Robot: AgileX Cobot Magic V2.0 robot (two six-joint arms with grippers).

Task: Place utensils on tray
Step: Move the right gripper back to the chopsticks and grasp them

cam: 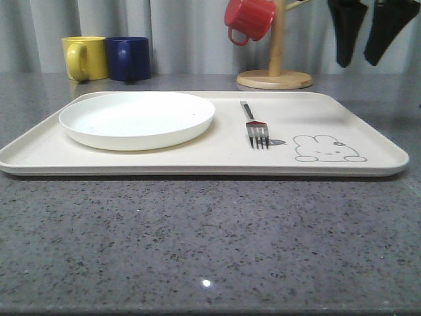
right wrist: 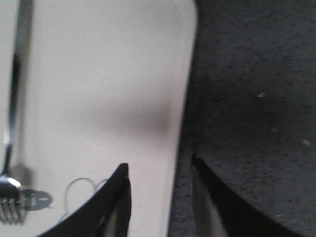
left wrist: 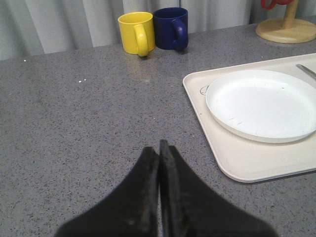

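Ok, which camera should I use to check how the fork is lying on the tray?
Use the front view: the whole fork shows on the tray, right of the plate, tines toward the camera. The right wrist view cuts it off at the frame edge and is blurred; the left wrist view catches just the handle's tip.

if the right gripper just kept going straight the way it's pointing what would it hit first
Probably the tray's right rim: the right gripper is open, its fingers straddling that edge, one over the tray, one over the grey table. Depth is unclear.
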